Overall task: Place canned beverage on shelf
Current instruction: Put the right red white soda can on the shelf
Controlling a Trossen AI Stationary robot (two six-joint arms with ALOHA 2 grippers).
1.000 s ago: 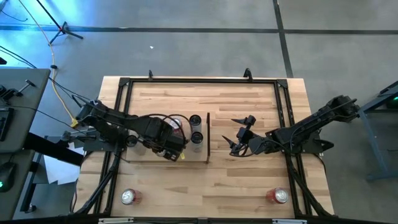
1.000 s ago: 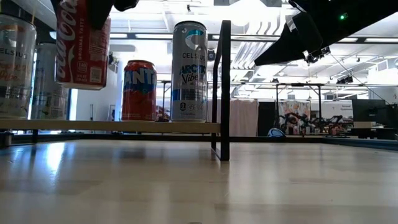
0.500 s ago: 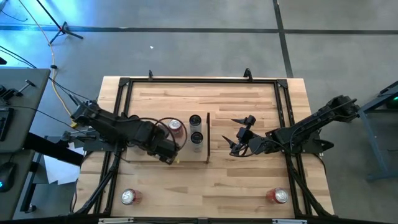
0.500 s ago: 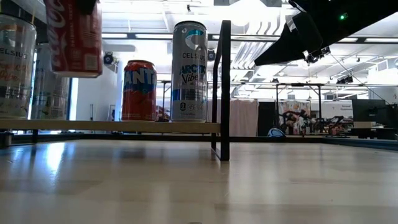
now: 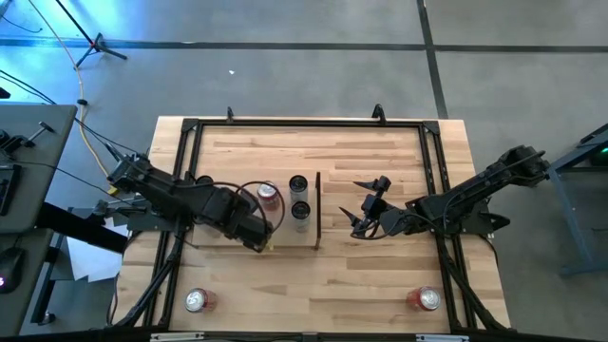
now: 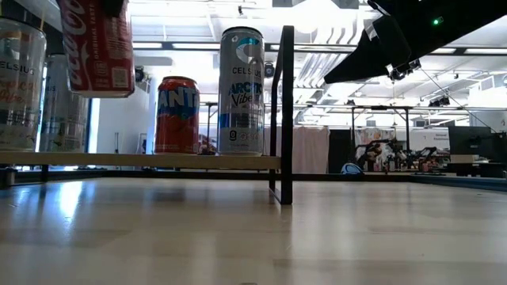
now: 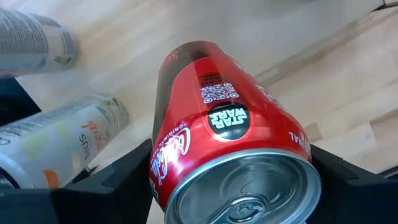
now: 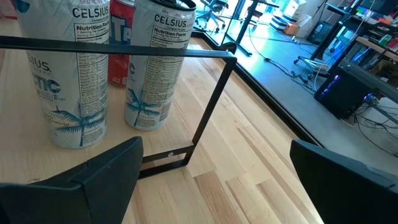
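A red Coca-Cola can hangs high above the near part of the shelf, with my left gripper shut on it and hiding it in the high view. The shelf is a pale-wood panel with a dark upright strip on its right edge. A red Fanta can and silver Celsius cans stand upright on it. My right gripper stands open just right of the strip, with nothing between its fingers. My left gripper pinches the Coca-Cola can's wall just below its top rim between its two fingers, one on each side. The fingers come from above, pointing down. The can hangs upright below them, its bottom clear of the shelf.
More Celsius cans stand on the shelf's left part, close to the held can. Two red cans stand near the table's near edge. A black metal frame runs around the tabletop. Bare wood lies right of the strip.
My left gripper has risen and gone a little toward the table's left and near edges, carrying the Coca-Cola can higher above the shelf. The can stays upright. The Fanta can's top now shows beside the gripper in the high view.
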